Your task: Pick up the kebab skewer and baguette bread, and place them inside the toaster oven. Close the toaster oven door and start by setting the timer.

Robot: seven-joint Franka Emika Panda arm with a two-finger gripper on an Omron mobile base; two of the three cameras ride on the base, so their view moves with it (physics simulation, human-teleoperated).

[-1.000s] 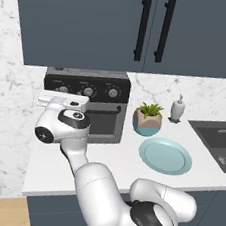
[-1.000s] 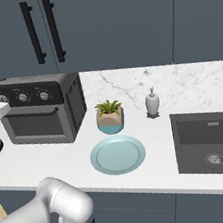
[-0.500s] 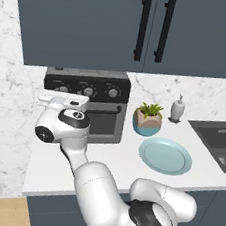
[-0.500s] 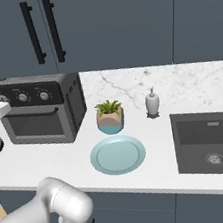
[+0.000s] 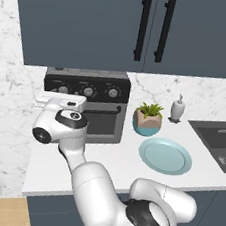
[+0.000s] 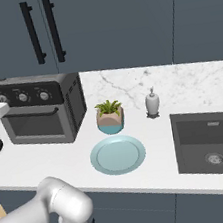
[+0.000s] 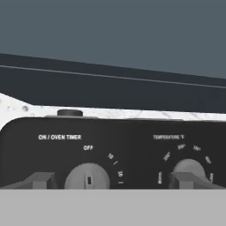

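Presently the tool [image 7: 112,180], fingers spread open, faces the closed toaster oven [image 6: 40,110] on the tabletop [image 6: 65,161], straddling its timer knob [image 7: 87,176]; closing off-centre could slip or catch the temperature knob [image 7: 190,170]

Count on the white marble surface [image 6: 50,160]: one boxy grey toaster oven [image 5: 87,104] with three silver knobs [image 5: 88,91], one round pale blue plate [image 6: 117,154], one small potted green plant [image 6: 110,117], one white soap dispenser bottle [image 6: 152,103], one dark sink basin [image 6: 211,141]. Two black bar cabinet handles [image 5: 153,28] above.
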